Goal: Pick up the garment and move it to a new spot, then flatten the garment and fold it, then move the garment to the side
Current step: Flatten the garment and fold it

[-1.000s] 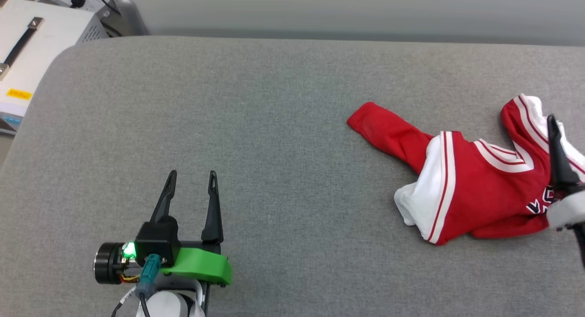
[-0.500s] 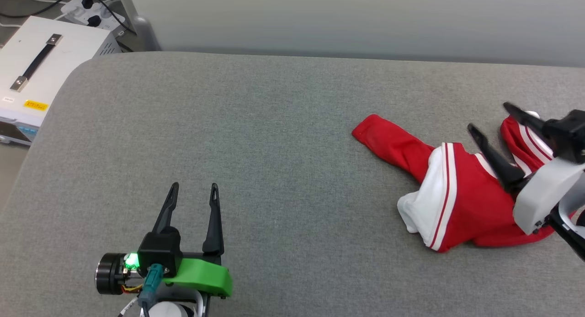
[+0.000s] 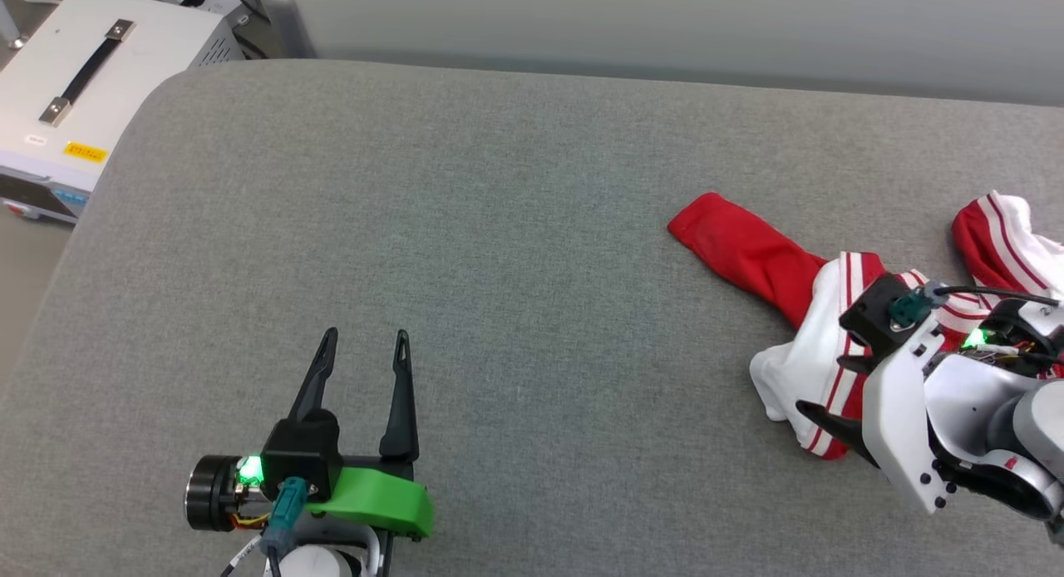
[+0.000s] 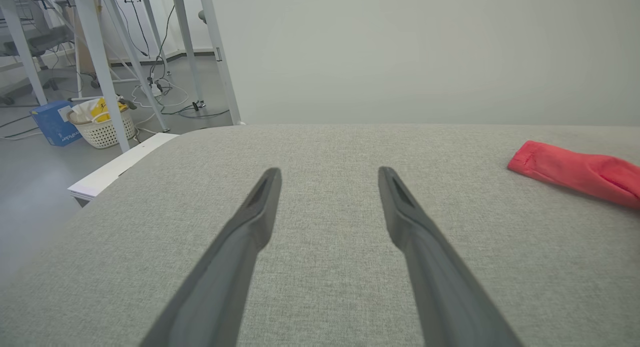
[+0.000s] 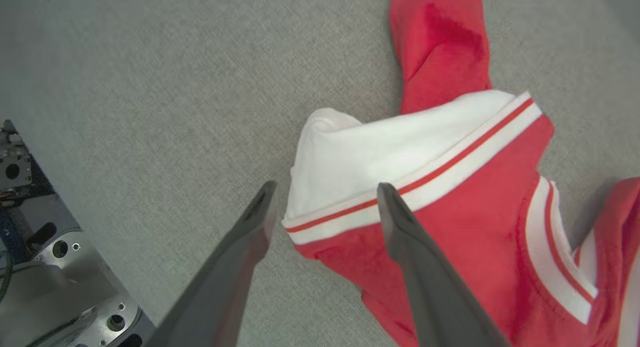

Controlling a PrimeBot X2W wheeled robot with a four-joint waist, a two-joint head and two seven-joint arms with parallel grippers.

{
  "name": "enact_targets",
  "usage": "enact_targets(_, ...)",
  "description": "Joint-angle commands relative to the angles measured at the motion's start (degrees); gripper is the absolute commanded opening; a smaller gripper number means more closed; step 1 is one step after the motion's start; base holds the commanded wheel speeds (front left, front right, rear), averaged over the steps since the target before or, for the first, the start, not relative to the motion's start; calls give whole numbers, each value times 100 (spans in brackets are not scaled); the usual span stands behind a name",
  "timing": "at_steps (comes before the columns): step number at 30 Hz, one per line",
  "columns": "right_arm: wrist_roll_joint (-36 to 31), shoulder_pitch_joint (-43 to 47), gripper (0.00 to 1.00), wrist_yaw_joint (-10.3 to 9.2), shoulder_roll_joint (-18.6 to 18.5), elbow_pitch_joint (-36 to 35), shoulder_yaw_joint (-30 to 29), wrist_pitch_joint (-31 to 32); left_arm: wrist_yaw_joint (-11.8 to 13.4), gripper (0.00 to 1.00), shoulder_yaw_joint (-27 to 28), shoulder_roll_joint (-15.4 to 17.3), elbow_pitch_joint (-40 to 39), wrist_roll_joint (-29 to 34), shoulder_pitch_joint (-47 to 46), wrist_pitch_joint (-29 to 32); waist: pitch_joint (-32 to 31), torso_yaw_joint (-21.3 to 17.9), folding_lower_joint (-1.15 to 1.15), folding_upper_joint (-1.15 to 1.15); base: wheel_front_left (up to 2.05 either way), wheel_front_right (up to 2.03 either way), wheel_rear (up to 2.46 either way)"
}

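Two grippers show from the head camera, both with fingers spread wide and nothing between them. The left gripper [image 3: 366, 334] hovers at seven o'clock over the bare grey pad [image 3: 499, 228], fingers pointing to twelve. The right gripper [image 3: 819, 384] is at four o'clock, fingers pointing toward nine, at the near edge of the garment [image 3: 748, 249]. The garment lies crumpled at three o'clock on the pad, a red strip reaching out toward ten and a white sleeve [image 3: 781, 377] bunched by the fingertips. A white box [image 3: 75, 86] with a black handle stands off the pad at eleven.

From the left wrist, the left gripper [image 4: 328, 171] is held apart above plain pad [image 4: 325, 287]. The red end of the garment [image 4: 575, 172] lies well off at three o'clock. A basket [image 4: 102, 129] sits on the floor at ten.

From the right wrist, the right gripper [image 5: 326, 186] straddles the striped hem of the sleeve [image 5: 375, 147]. One finger is over bare pad [image 5: 150, 112], the other over the garment [image 5: 475, 212]. I cannot tell whether the tips touch the cloth.
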Motion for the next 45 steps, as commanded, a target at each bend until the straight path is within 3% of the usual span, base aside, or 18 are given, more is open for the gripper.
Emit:
enact_targets(1,30,-136,100,-4,68,179,138,7,31,100,-24,-24,-12,-75,-121,-33,174,103,0,0,0,0,0)
enact_targets(12,185,-438,100,-4,486,1752,1252,-507,137,100,-146,-24,11,-187,-403,-33,559,310,0,0,0,0,0)
enact_targets(13,231,-467,41,-4,502,1823,1323,-611,148,100,-141,-24,18,-192,-402,-33,549,308,0,0,0,0,0)
enact_targets(14,267,-492,8,-4,510,1862,1373,-712,155,100,-136,-24,26,-194,-396,-33,528,303,0,0,0,0,0)
enact_targets(15,287,-538,0,-4,505,1886,1414,-870,161,100,-128,-24,38,-194,-380,-33,497,293,0,0,0,0,0)
enact_targets(23,470,-817,0,-4,396,1675,1035,-2098,192,100,-84,-24,62,-214,-212,-33,181,170,0,0,0,0,0)
enact_targets(31,482,-1118,0,-4,421,1122,317,-2643,188,100,-118,-24,58,-237,-185,-33,69,209,0,0,0,0,0)
enact_targets(38,167,-1536,0,-4,1127,1027,73,-2895,210,100,-141,-24,58,-289,-191,-33,147,425,0,0,0,0,0)
enact_targets(45,-123,-1926,0,-4,2155,1540,498,-3241,253,100,-215,-24,66,-357,-282,-33,356,658,0,0,0,0,0)
